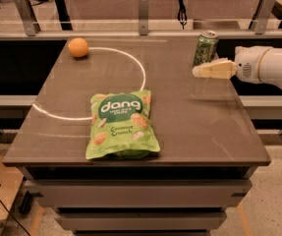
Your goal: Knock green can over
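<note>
The green can [205, 47] stands upright near the table's far right corner, with a silver top rim. My gripper [199, 71] reaches in from the right on a white arm, its cream fingers pointing left, just in front of the can's lower part and overlapping it in the view. Whether it touches the can cannot be told.
An orange ball [78, 47] sits at the far left of the grey table [199, 127]. A flat green "dang" snack bag [122, 125] lies in the front middle. A white circle line is drawn on the tabletop. A railing runs behind the table.
</note>
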`<act>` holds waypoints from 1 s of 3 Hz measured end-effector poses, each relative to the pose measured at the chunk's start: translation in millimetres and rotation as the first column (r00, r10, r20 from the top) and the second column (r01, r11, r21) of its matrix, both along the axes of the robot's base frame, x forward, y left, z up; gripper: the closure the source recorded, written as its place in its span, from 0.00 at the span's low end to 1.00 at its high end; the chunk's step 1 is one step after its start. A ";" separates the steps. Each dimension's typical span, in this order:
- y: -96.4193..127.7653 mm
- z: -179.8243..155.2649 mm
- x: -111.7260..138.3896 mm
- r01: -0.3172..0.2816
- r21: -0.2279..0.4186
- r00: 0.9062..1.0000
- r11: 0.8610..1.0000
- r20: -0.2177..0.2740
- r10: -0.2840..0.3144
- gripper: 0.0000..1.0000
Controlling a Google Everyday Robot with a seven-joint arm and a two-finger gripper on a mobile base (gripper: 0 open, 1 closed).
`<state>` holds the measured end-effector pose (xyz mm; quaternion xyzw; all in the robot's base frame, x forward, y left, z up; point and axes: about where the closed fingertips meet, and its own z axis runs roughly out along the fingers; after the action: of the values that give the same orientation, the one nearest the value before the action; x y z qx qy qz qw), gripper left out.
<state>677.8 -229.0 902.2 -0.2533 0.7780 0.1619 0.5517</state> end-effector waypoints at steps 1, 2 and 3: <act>-10.5 -13.9 22.9 0.041 0.008 0.999 0.999 0.011 -0.041 0.00; -14.1 -25.4 44.2 0.048 -0.015 0.999 0.999 0.002 -0.048 0.00; -9.3 -33.7 64.5 0.025 -0.052 1.000 0.998 -0.009 -0.026 0.00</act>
<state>742.3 -238.4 868.5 -0.2570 0.7877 0.1357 0.5431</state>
